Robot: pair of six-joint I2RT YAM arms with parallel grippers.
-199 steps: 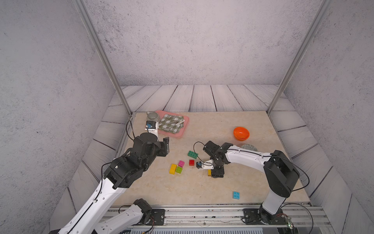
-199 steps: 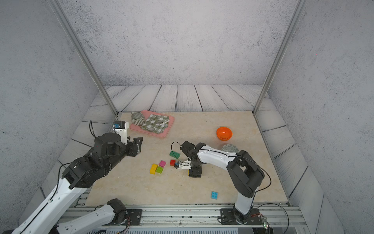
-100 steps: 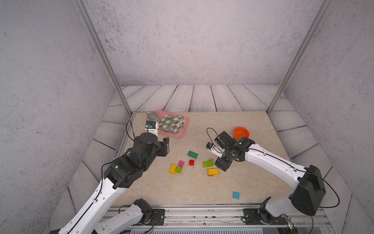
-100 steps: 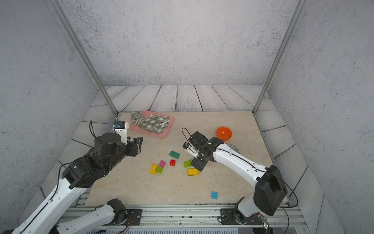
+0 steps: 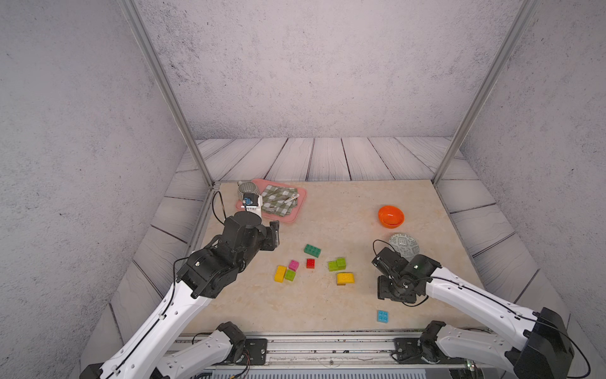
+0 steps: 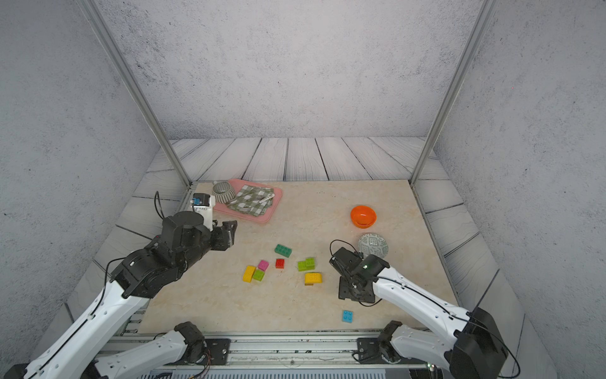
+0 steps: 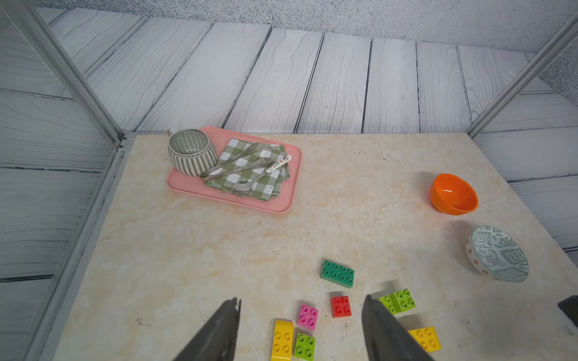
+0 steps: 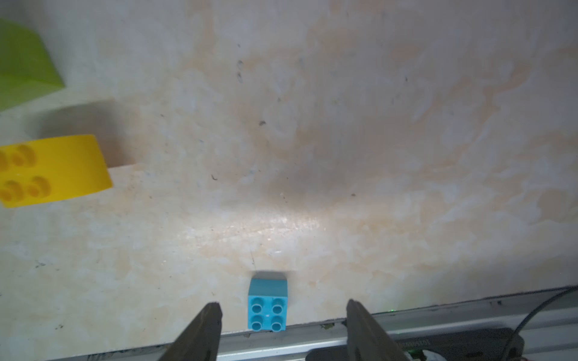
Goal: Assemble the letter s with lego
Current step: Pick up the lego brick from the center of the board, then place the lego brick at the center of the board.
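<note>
The lego lie loose on the marble table: a dark green oblong brick [image 5: 312, 250], a red one [image 5: 310, 263], a pink one [image 5: 293, 265], a yellow oblong [image 5: 280, 273] touching a lime square [image 5: 290, 275], a lime pair [image 5: 337, 264] and a yellow brick [image 5: 345, 278]. A blue brick [image 5: 382, 316] lies alone by the front edge. My left gripper [image 7: 301, 300] hovers open and empty at the back left of the cluster. My right gripper [image 8: 284, 303] hangs open just above and behind the blue brick [image 8: 267, 308], which shows in line with its gap, untouched.
A pink tray [image 5: 296, 213] with a striped cup, checked cloth and utensils sits at the back left. An orange bowl [image 5: 391, 216] and a patterned bowl [image 5: 405, 244] stand at the right, just behind my right arm. A metal rail [image 5: 328, 341] runs along the front edge.
My right arm has swung away from the yellow and lime bricks to the right front, now over the blue brick, jaws somewhat narrower. The left arm has shifted slightly to the right.
</note>
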